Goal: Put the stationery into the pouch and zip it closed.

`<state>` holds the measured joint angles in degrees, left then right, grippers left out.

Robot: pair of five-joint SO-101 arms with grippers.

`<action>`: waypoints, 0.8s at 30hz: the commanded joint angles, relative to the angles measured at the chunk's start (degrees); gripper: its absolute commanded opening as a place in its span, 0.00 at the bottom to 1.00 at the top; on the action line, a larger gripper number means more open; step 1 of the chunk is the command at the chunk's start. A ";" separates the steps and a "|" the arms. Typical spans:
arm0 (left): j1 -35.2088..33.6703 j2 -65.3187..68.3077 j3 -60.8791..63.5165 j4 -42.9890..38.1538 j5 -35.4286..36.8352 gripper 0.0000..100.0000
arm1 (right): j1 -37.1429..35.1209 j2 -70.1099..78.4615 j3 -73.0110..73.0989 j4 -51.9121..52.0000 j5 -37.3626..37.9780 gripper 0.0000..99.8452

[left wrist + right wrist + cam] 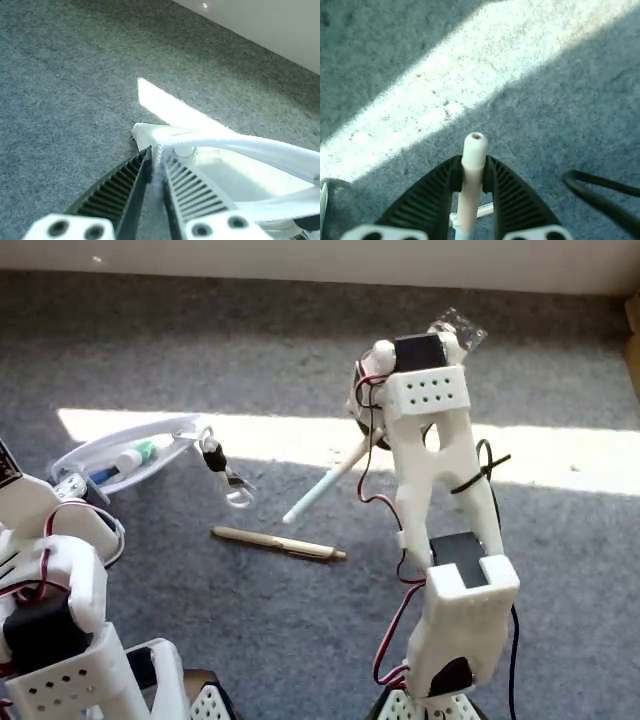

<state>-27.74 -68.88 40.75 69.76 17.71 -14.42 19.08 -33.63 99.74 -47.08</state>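
Observation:
A white pouch (125, 455) lies open at the left of the grey carpet, with a marker and other small items inside. My left gripper (156, 159) is shut on the pouch's rim (165, 137) at its near end. My right gripper (470, 172) is shut on a white and pale blue pen (325, 485), which hangs tilted above the carpet at the centre; the pen's end (473, 147) sticks up between the fingers. A gold pen (278, 542) lies flat on the carpet below the pouch's zip pull (228, 478).
A band of sunlight (560, 455) crosses the carpet behind the arms. A clear plate sits on top of the right arm. A black cable (600, 192) runs beside the right arm. Open carpet stretches in the middle foreground.

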 commanded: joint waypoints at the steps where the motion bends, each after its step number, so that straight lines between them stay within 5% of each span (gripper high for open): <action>1: 1.27 -0.84 -0.31 -1.58 -0.70 0.01 | 0.40 -5.41 -1.54 1.10 0.97 0.01; 10: 1.27 -0.84 -0.31 -1.58 -0.79 0.01 | -0.84 -18.33 8.75 0.22 0.97 0.01; 24: 1.27 -0.84 -0.31 -1.58 -0.79 0.01 | -3.65 -42.33 34.51 -18.42 4.66 0.00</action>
<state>-27.56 -68.88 40.75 69.76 17.54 -16.53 -16.00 -2.42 85.58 -43.12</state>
